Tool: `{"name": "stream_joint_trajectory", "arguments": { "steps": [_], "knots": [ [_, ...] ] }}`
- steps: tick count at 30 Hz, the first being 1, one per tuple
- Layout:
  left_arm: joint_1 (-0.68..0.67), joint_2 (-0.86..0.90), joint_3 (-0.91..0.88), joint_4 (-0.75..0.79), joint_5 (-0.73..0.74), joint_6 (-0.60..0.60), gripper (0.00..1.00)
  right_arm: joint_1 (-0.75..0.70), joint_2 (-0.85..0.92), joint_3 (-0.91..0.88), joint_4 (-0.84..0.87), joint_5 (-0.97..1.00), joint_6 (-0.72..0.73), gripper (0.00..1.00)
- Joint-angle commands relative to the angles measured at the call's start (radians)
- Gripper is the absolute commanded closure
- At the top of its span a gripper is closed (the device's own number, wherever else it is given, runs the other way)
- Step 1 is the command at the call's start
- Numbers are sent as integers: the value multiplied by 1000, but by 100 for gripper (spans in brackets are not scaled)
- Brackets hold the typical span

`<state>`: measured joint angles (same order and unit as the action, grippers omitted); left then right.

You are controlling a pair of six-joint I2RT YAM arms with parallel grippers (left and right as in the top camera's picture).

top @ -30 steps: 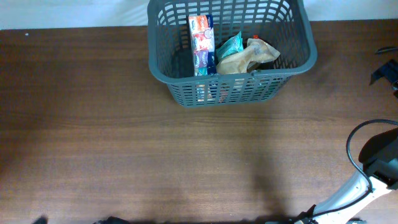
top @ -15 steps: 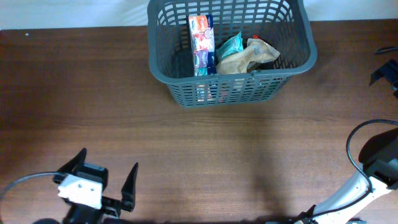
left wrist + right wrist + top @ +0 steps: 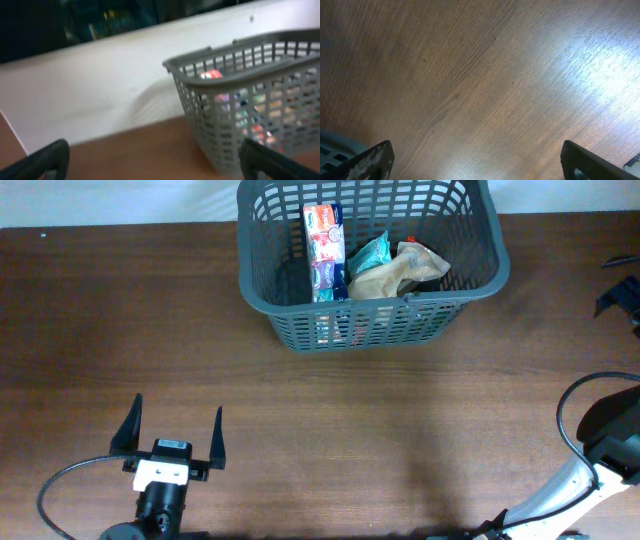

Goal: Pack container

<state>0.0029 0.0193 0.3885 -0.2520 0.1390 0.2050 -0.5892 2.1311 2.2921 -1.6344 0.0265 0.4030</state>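
— Two arms, which one moved?
— Left gripper (image 3: pixel 168 438) has come further into view over the near table (image 3: pixel 330 410), fingers spread, empty.
— And the container (image 3: pixel 372 310)?
— At the far edge, holding groceries. Right gripper (image 3: pixel 480 159) spread too.

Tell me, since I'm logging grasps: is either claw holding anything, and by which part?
Nothing is held. The left claw is open over bare table; the right claw is open too, with only wood between its fingers.
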Motion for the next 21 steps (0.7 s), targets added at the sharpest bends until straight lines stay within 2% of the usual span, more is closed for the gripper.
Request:
{"name": "stream_joint_trajectory", "arguments": {
  "steps": [1, 7, 14, 21],
  "knots": [
    [7, -14, -49, 64, -5, 45, 1, 0, 2, -5, 0, 12, -5, 1],
    [7, -14, -101, 121, -83, 48, 1, 0, 2, -5, 0, 12, -5, 1],
    [7, -14, -252, 311, -101, 47, 1, 0, 2, -5, 0, 12, -5, 1],
    [7, -14, -345, 361, -102, 47, 1, 0, 2, -5, 0, 12, -5, 1]
  ]
}}
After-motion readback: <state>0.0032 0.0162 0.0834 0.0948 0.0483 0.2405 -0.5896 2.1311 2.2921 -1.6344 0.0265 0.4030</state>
